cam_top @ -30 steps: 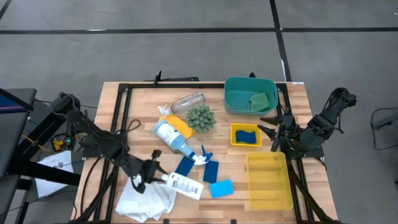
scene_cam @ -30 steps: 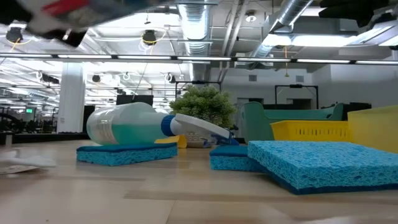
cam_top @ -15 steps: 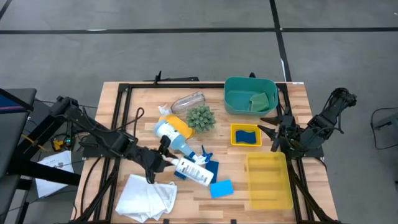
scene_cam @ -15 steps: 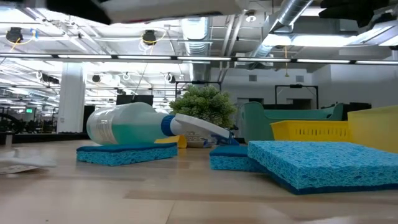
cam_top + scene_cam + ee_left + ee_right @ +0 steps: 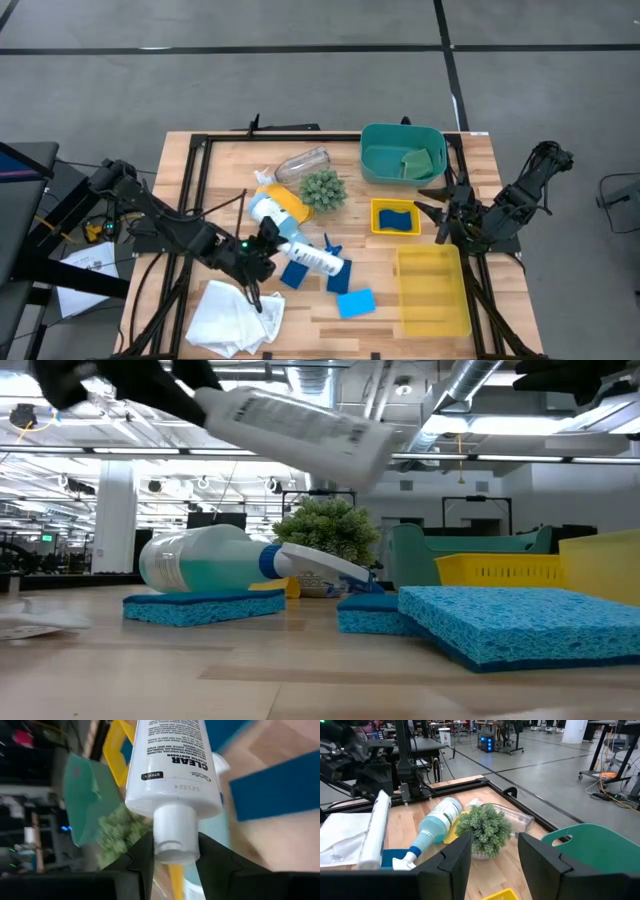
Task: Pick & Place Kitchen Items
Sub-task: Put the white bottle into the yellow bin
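My left gripper (image 5: 266,256) is shut on a white tube with black print (image 5: 312,259), which hangs above the blue sponges (image 5: 297,273). A clear spray bottle with a blue trigger (image 5: 274,216) lies on its side on a yellow sponge (image 5: 290,203). A white cloth (image 5: 235,315) lies at the near left. A clear bottle (image 5: 303,162) lies on its side at the far middle. My right gripper (image 5: 443,211) waits open at the table's right edge, with nothing between its fingers (image 5: 451,863). My left gripper pinches the tube's round cap end (image 5: 173,842) between its two fingers (image 5: 141,857). The fingers come from the table's left, slanting down, in line with the tube. The tube (image 5: 290,420) is lifted clear and tilted, its far end lower and toward the table's right.
A spiky green plant ball (image 5: 322,188) stands beside the bottle. A teal bin (image 5: 385,150) with a green sponge (image 5: 418,160) is at the far right. A small yellow bin (image 5: 377,228) holds a blue sponge. A larger yellow bin (image 5: 432,295) stands at the near right.
My left gripper has risen and gone from above the cloth toward the table's far and right edges, rolling as it went. The white tube has come with it, has turned about its length, and now hangs over the blue sponges, pointing right.
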`<move>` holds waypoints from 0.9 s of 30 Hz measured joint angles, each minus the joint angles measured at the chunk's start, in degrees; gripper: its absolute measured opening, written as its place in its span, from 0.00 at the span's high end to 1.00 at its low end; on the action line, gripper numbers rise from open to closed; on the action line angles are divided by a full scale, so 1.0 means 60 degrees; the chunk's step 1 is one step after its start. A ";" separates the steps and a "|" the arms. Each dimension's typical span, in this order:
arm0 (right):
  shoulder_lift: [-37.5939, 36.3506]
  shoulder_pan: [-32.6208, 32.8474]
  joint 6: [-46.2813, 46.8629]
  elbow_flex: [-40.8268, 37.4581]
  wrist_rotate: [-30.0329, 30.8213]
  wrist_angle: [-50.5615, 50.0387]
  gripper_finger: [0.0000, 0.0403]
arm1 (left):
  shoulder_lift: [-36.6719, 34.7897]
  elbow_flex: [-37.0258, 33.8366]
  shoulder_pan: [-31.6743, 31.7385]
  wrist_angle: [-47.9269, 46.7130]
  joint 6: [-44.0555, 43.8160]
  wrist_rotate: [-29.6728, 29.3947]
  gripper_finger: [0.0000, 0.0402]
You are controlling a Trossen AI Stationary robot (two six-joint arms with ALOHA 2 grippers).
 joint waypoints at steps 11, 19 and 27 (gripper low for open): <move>0.0000 0.0000 0.0146 -0.0004 -0.0004 0.0006 0.62 | -0.0018 0.2783 -0.0491 -0.6517 -0.6336 0.3337 0.73; 0.0000 0.0000 0.0104 -0.0004 0.0020 0.0008 0.62 | -0.0015 0.3028 0.0240 -0.8992 -0.8246 0.5635 0.73; 0.0000 -0.0015 -0.0079 -0.0011 0.0051 0.0011 0.62 | 0.0080 0.3162 0.1744 -0.9657 -0.8178 0.7475 0.73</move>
